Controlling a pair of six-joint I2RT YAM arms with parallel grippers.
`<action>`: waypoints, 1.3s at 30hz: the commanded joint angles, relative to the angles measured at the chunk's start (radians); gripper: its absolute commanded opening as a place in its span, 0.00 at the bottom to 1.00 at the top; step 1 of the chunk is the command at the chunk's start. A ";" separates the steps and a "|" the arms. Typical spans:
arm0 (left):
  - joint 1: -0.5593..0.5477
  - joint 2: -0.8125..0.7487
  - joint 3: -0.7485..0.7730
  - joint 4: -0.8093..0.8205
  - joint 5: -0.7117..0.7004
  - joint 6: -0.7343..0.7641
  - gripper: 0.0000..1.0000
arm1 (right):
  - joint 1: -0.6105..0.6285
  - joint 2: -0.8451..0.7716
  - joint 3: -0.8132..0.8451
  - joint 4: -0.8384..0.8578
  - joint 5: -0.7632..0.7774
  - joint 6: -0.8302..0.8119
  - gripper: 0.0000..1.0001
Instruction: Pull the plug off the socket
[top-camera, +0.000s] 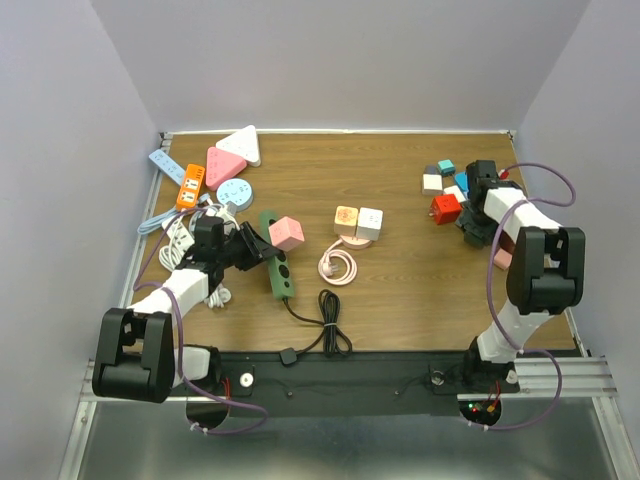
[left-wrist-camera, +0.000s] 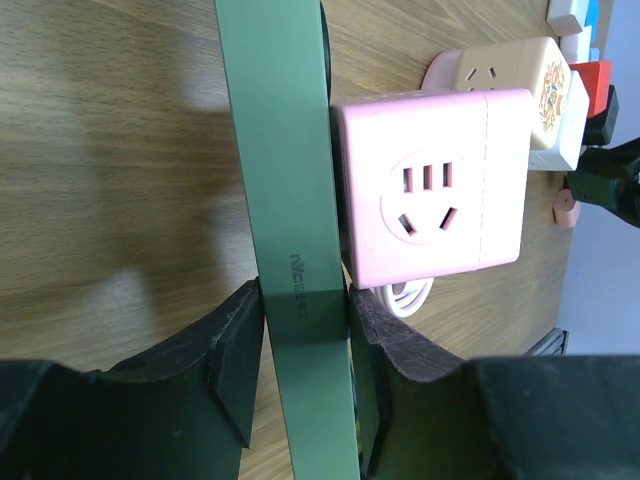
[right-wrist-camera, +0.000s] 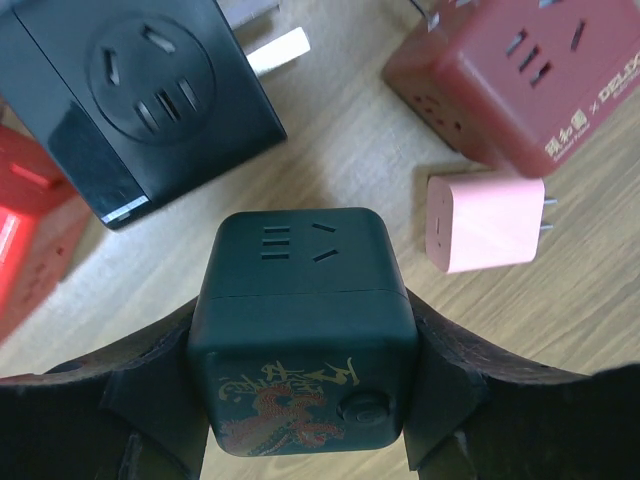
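A dark green power strip (top-camera: 279, 268) (left-wrist-camera: 290, 200) lies at the table's left centre. A pink cube plug (top-camera: 286, 232) (left-wrist-camera: 435, 190) sits against its side. My left gripper (top-camera: 255, 250) (left-wrist-camera: 305, 310) is shut across the strip, just short of the pink cube, with both pads against the strip's edges. At the right, my right gripper (top-camera: 474, 226) (right-wrist-camera: 300, 320) is shut on a dark green cube socket (right-wrist-camera: 300, 330) printed with a dragon. The cube rests low over the wood.
A black cube (right-wrist-camera: 140, 100), a dark red cube (right-wrist-camera: 520, 70), a small pink charger (right-wrist-camera: 487, 222) and a red cube (top-camera: 446, 208) crowd my right gripper. Beige and white cubes (top-camera: 357, 222) with a pink cord stand mid-table. Several coloured strips (top-camera: 215, 170) lie back left. A black cable (top-camera: 325, 325) coils at the front.
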 joint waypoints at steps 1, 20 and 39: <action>0.001 -0.030 0.015 0.090 0.077 0.012 0.00 | -0.001 0.002 0.055 0.027 0.056 0.022 0.39; 0.001 0.026 0.055 0.070 0.102 0.032 0.00 | 0.000 -0.157 0.045 0.034 -0.060 -0.006 0.84; -0.004 0.039 0.089 0.026 0.206 0.084 0.00 | 0.425 -0.374 -0.109 0.388 -1.065 -0.052 1.00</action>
